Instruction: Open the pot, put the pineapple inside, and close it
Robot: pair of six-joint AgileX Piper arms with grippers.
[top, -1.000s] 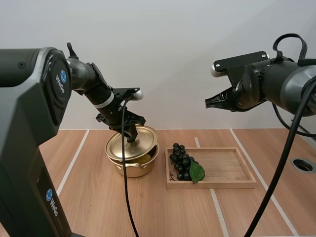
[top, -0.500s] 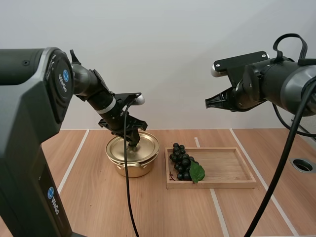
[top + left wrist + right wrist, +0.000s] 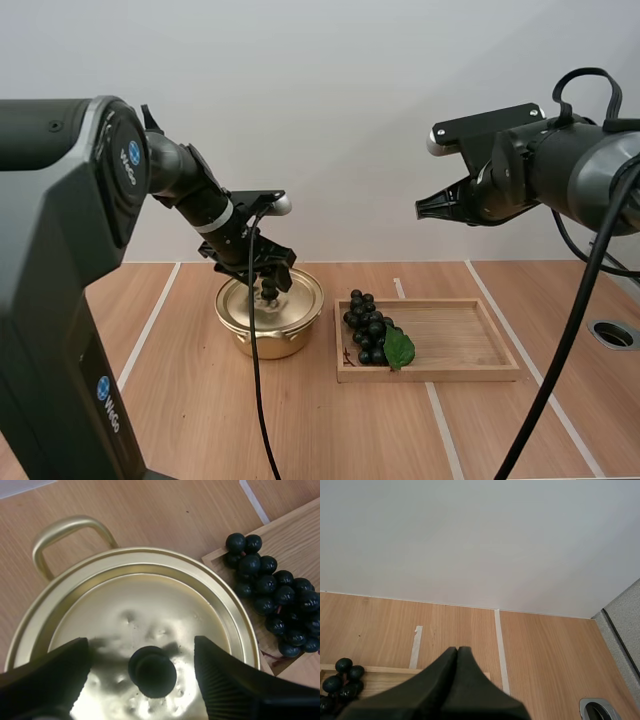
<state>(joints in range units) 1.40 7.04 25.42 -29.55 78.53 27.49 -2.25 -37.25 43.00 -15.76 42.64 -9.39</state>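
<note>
The pot (image 3: pixel 268 335) stands on the table (image 3: pixel 200 400) just left of the tray (image 3: pixel 470 372), its lid (image 3: pixel 150 600) seated flat on the rim; no pineapple is visible, so whether it lies inside cannot be told. The left gripper (image 3: pixel 269 285) hovers at the knob (image 3: pixel 152 671), fingers (image 3: pixel 225 685) wide on either side, not touching; the right gripper (image 3: pixel 420 209) hangs high at the right, fingers pressed together on nothing. The left gripper would do best to rise straight up with its fingers wide, so neither catches the knob and drags the lid.
</note>
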